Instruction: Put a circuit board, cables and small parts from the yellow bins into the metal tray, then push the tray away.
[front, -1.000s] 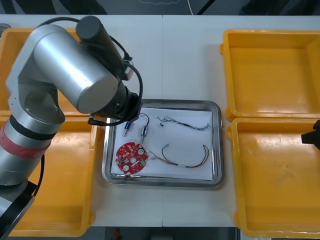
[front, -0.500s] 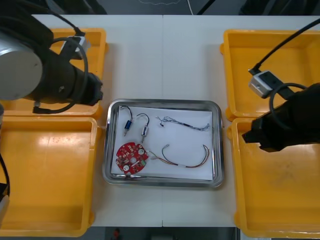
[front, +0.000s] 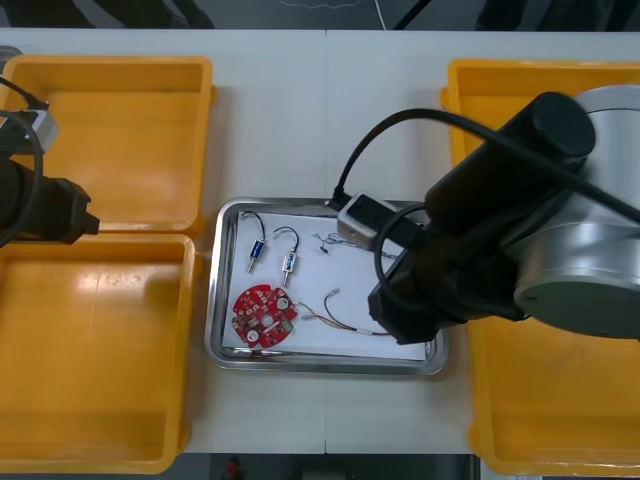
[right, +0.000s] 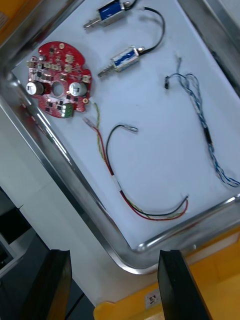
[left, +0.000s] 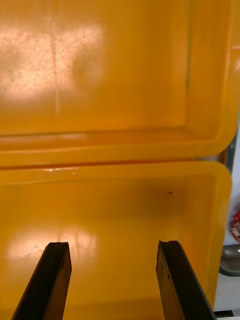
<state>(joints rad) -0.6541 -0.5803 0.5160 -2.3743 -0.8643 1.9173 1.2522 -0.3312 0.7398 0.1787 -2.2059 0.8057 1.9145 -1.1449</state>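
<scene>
The metal tray (front: 222, 345), white inside, lies at the table's centre. It holds a round red circuit board (front: 263, 317), two small metal parts (front: 288, 263) with black leads, a red and yellow cable (front: 335, 310) and a twisted blue and white cable (front: 328, 240). My right arm (front: 480, 250) hangs over the tray's right side. In the right wrist view my right gripper (right: 115, 285) is open above the tray's rim (right: 125, 255), with the board (right: 57, 80) and cables (right: 130, 200) beyond the fingers. My left gripper (left: 114, 280) is open over the left yellow bins (left: 115, 210), holding nothing.
Two yellow bins (front: 120, 140) stand at the left and two (front: 540, 420) at the right, all bare inside. My left arm (front: 40, 205) sits at the far left edge. Bare table lies beyond and in front of the tray.
My left arm has drawn back from the tray to the far left edge. My right arm has swung in from the right bins and now covers the tray's right side.
</scene>
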